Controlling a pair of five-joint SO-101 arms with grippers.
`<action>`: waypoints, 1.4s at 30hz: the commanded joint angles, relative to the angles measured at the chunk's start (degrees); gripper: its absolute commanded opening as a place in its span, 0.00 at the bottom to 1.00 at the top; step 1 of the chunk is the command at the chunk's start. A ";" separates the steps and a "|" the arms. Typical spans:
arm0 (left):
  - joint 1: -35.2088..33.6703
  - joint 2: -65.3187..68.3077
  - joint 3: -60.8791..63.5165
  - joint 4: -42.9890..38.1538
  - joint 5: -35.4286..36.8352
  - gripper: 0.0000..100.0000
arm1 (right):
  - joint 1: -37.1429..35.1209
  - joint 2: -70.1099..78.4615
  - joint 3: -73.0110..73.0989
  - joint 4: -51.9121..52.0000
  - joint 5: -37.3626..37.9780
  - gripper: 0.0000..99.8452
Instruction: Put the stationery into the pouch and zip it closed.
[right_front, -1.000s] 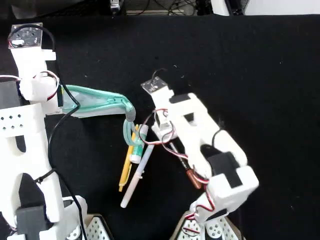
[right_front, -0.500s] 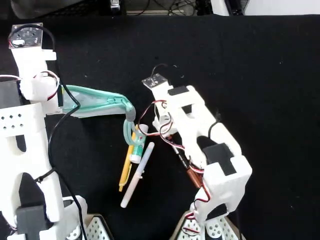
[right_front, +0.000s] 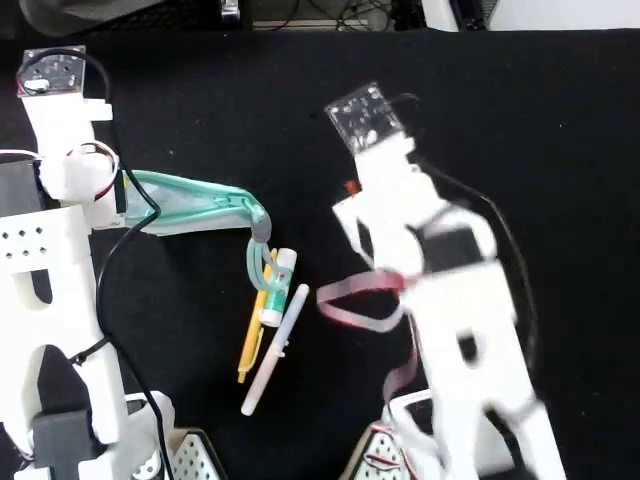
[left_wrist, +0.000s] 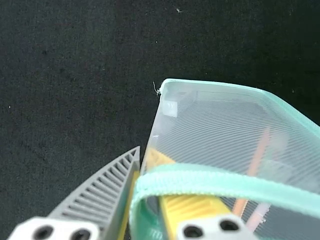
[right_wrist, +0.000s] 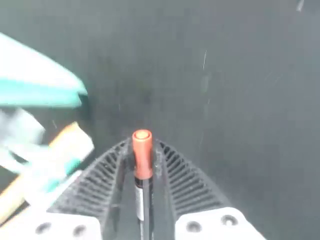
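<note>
A translucent pouch with teal trim hangs off the table at the left, and my left gripper is shut on its end. Up close the pouch sits clamped between the left gripper's jaws. Below the pouch's mouth lie a yellow pencil, a white pen and a white-and-green stick. My right gripper is raised over the table's middle, shut on a red-capped pen. The red cap pokes out of the gripper. The pouch's teal edge lies off to one side.
The table is covered in black cloth, with open room to the right and at the back. The arm bases stand along the front edge. Cables and equipment run behind the far edge.
The right arm has risen from beside the stationery pile and swung back and to the right, taking the red-capped pen with it. The left arm and pouch have stayed still.
</note>
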 joint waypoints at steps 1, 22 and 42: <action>-0.66 -0.44 0.22 -0.79 0.09 0.03 | -6.86 -13.85 0.40 -6.68 0.35 0.01; -0.92 -0.44 0.31 -0.44 0.09 0.03 | -36.04 -31.34 26.86 -68.04 0.88 0.01; -0.66 -0.44 0.22 -0.53 0.09 0.03 | -36.75 -12.88 22.46 -52.84 0.53 0.05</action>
